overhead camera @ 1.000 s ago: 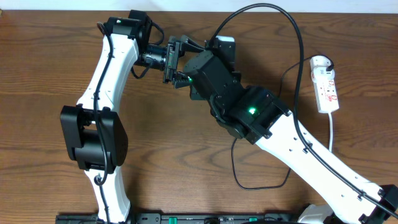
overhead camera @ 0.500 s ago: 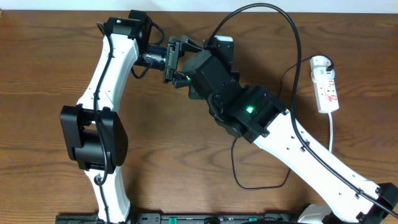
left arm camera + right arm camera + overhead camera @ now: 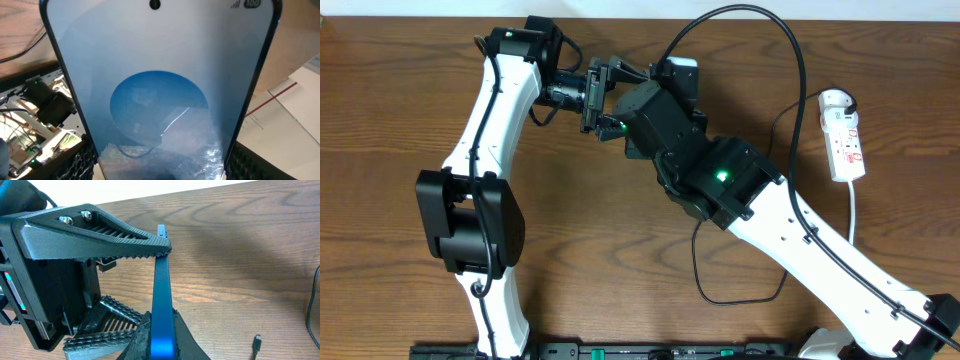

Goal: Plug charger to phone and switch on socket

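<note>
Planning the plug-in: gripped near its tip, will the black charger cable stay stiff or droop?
Probably droop: the charger cable lies in loose curves across the table, so it seems floppy. Its connector tip looks small, so likely light and apt to twist.

Brown wood-grain table fills the overhead view. A black rail with green bits runs along its near edge. Left wrist view: white perforated frame with loose wiring at left, white sheet with a red line at right.
</note>
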